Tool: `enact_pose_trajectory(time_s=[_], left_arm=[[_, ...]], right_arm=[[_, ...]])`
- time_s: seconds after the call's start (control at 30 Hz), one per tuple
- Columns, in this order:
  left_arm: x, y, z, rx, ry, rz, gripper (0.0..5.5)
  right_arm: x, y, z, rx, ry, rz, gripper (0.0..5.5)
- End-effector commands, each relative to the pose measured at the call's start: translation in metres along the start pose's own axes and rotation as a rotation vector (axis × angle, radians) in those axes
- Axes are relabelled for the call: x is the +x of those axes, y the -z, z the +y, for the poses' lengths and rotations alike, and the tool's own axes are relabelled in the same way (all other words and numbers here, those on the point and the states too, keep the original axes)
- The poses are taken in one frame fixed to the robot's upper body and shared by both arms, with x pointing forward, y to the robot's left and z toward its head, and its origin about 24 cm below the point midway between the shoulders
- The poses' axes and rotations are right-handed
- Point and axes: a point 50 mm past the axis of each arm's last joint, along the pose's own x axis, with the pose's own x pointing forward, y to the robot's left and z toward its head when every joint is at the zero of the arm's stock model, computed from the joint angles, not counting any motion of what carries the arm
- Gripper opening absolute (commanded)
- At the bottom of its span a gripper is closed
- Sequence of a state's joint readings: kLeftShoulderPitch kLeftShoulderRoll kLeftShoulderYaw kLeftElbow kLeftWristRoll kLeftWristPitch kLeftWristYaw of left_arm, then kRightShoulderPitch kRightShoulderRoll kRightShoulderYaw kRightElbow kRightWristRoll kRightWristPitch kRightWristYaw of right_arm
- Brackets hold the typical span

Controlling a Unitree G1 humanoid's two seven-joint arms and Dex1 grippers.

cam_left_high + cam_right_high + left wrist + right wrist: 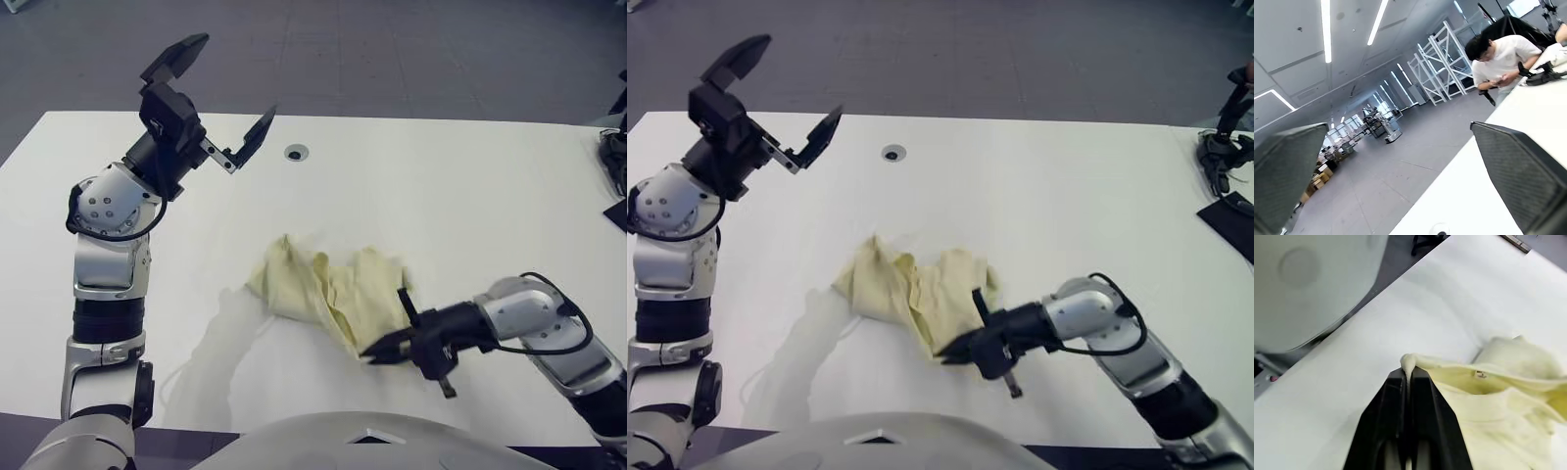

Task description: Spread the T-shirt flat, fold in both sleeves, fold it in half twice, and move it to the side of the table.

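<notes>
A pale yellow T-shirt (pixel 328 290) lies crumpled in a heap on the white table (pixel 431 186), near its front middle. My right gripper (pixel 370 353) is low at the heap's near right edge, shut on a fold of the T-shirt's cloth. In the right wrist view the two black fingers (pixel 1422 396) pinch the cloth's edge (pixel 1408 361), and the rest of the T-shirt (pixel 1498 391) trails away behind them. My left gripper (pixel 223 96) is raised high over the table's far left part, open wide, with nothing between its fingers (pixel 1520 171).
A round cable grommet (pixel 296 152) sits in the table near the far edge. Black gear (pixel 1227 166) lies at the table's far right corner. Bare table surface stretches to the right and behind the T-shirt.
</notes>
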State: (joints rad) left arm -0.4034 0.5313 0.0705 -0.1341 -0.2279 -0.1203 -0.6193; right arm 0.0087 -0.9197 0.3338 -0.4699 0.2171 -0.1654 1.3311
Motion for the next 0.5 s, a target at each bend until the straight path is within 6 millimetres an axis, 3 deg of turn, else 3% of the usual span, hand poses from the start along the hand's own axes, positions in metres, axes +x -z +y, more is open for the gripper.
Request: enact_pose_trajectory(time_s=[0.03, 0.23, 0.37, 0.5], left_arm=[[-0.003, 0.007, -0.003, 0.018, 0.081, 0.055, 5.40], [-0.003, 0.024, -0.029, 0.072, 0.395, 0.154, 5.40], [-0.024, 0.033, -0.056, 0.078, 0.724, 0.248, 5.40], [-0.035, 0.040, -0.064, 0.051, 0.887, 0.328, 5.40]], right_arm=[[-0.005, 0.000, 0.001, 0.001, -0.024, 0.033, 0.02], [0.003, 0.008, 0.007, 0.030, -0.066, 0.058, 0.02], [0.002, 0.012, 0.003, 0.023, -0.028, 0.076, 0.02], [0.003, 0.017, 0.004, 0.033, -0.037, 0.101, 0.02]])
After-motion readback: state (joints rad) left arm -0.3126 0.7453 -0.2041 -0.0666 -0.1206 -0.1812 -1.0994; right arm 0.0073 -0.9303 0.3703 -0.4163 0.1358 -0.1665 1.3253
